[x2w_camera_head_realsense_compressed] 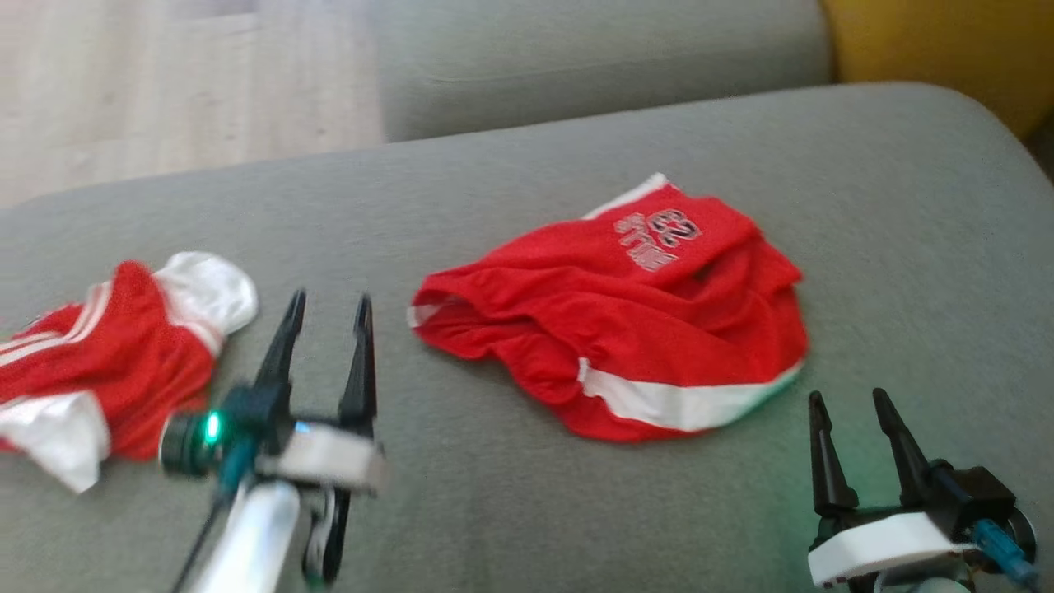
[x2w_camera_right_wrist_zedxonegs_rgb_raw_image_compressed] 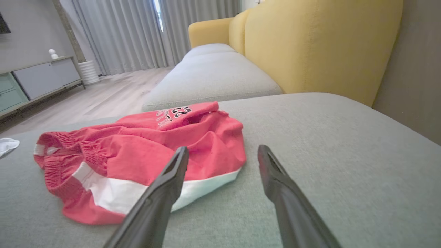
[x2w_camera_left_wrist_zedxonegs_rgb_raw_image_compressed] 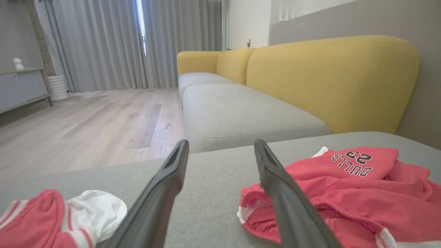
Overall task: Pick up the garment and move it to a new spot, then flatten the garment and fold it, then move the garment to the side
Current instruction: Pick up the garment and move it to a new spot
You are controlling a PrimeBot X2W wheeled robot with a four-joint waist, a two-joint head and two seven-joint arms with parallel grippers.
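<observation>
Left tool point(x2w_camera_head_realsense_compressed: 329, 298) is open w/ nothing between its fingers, over the grey sofa cushion point(x2w_camera_head_realsense_compressed: 510, 494) btwn two garments; right tool point(x2w_camera_head_realsense_compressed: 848, 398) is open & empty too, low at the cushion's right side. Red shorts point(x2w_camera_head_realsense_compressed: 626, 329) w/ white trim lie crumpled mid-cushion, right of the left tool and up-left of the right tool, touching neither, printed patch facing up at the far edge. A second red-and-white garment point(x2w_camera_head_realsense_compressed: 107, 362) lies bunched at the cushion's left edge; head view is blurred there, so prob. a top.

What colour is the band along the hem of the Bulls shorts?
White band on red shorts; clearest in the right wrist view.
</observation>
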